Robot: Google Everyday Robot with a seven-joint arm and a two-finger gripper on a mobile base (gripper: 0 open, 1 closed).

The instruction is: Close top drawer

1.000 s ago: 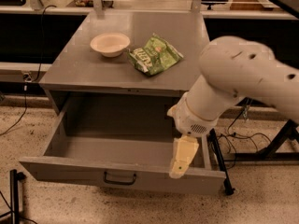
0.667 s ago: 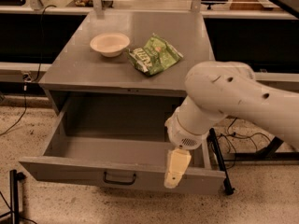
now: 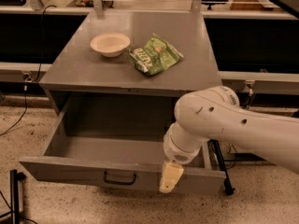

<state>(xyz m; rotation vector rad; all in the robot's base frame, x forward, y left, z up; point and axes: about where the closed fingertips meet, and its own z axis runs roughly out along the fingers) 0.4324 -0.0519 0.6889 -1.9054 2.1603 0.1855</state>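
The top drawer [image 3: 70,171] is a wide grey metal box, pulled far out of its cabinet and empty inside. A small dark loop handle [image 3: 120,178] sits at the middle of its front. My gripper [image 3: 170,177] hangs from the white arm [image 3: 219,120] and points down, right at the drawer's front panel, to the right of the handle. It appears to be at or just in front of the front's top edge.
On the grey cabinet top [image 3: 93,71] stand a white bowl [image 3: 110,44] and a green chip bag [image 3: 154,55]. A black stand [image 3: 223,171] is by the cabinet's right side, another black post [image 3: 14,195] at the lower left. The floor is speckled.
My arm has swung left and down across the open drawer, bringing the gripper from over the drawer's right part to its front panel. The drawer has not visibly moved.
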